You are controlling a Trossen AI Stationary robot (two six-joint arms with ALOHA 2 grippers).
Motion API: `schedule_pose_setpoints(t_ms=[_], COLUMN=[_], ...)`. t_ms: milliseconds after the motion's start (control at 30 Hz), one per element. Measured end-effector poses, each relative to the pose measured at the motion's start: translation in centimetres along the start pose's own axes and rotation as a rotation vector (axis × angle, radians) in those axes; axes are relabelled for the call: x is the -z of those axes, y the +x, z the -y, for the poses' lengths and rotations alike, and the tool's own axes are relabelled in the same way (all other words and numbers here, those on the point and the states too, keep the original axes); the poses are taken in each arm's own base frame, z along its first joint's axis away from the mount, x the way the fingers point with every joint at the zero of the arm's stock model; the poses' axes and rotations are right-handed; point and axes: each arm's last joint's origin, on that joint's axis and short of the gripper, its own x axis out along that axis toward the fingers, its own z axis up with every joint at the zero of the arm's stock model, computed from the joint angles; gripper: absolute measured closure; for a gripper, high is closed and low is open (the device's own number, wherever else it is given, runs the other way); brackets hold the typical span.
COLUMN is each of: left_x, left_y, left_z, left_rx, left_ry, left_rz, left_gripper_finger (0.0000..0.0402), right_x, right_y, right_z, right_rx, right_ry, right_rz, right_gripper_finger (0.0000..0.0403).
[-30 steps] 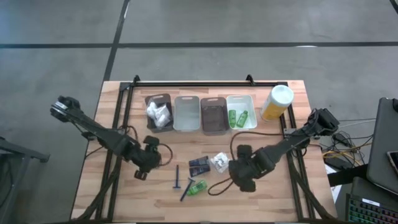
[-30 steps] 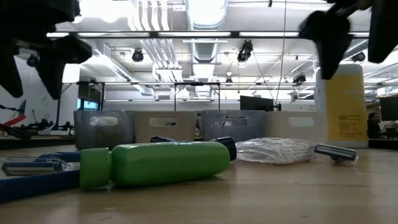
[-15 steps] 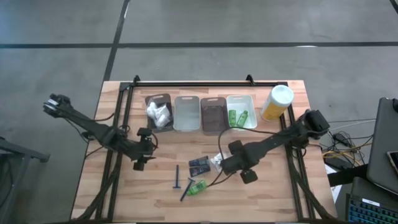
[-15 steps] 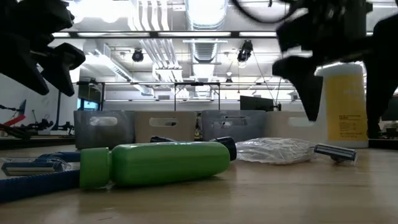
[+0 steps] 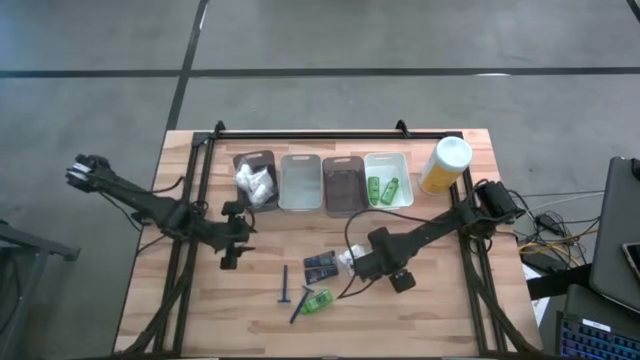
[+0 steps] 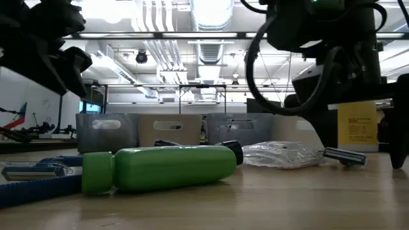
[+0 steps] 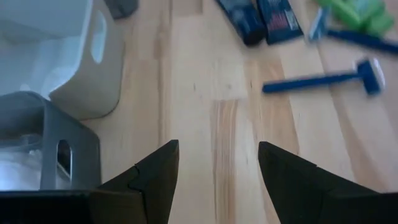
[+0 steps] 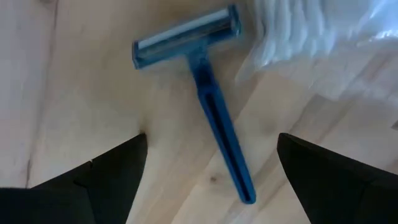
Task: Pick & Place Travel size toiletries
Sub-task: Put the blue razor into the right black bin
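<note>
On the table lie two dark tubes (image 5: 320,266), a white puffy bundle (image 5: 349,256), a green mini bottle (image 5: 318,300) and two blue razors (image 5: 286,287). A third blue razor (image 8: 214,121) lies flat beside the bundle, hidden under my right arm in the high view. My right gripper (image 8: 210,142) points down, open, with one finger on either side of this razor's handle and touching nothing. My left gripper (image 5: 230,257) hangs open over bare wood in front of the dark bin (image 5: 255,180), well left of the items.
Several bins stand in a row at the back: the dark one holds white bundles, then a clear bin (image 5: 300,182), a brown bin (image 5: 343,185) and a white bin (image 5: 388,180) with green bottles. A tall yellow canister (image 5: 445,165) stands at the far right.
My right gripper has come down and moved a little toward the table's far edge, rolling its wrist, until its open fingers stand either side of the razor beside the bundle. My left gripper has drawn back a little toward the far edge. The items on the table have stayed put.
</note>
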Motion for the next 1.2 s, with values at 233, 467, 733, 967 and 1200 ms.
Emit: schedule_pose_setpoints(t_ms=[233, 467, 733, 967, 1200], left_x=[-1.1, -2.5, -3.5, -3.6, -3.9], left_y=[-0.1, -0.9, -1.6, -1.6, -1.0], left_z=[0.0, -0.2, -0.3, -0.3, 0.0], left_rx=[-0.038, -0.076, -0.095, -0.096, -0.107], left_ry=[-0.134, -0.343, -0.417, -0.44, -0.435], left_rz=[0.108, 0.2, 0.248, 0.253, 0.229], left_gripper_finger=[0.0177, 0.0178, 0.0179, 0.0179, 0.0179], right_x=[0.5, 0.7, 0.6, 0.5, 1.1], right_y=[1.2, 1.8, 1.9, 2.0, -0.3], right_z=[0.2, 0.1, 0.1, 0.0, -1.1], right_rx=[-0.016, -0.02, -0.018, -0.041, -0.043], right_ry=[-0.021, -0.027, -0.031, 0.096, 0.339], right_rz=[0.025, 0.036, 0.053, 0.067, 0.129], right_gripper_finger=[0.0118, 0.0194, 0.0273, 0.0349, 0.0382])
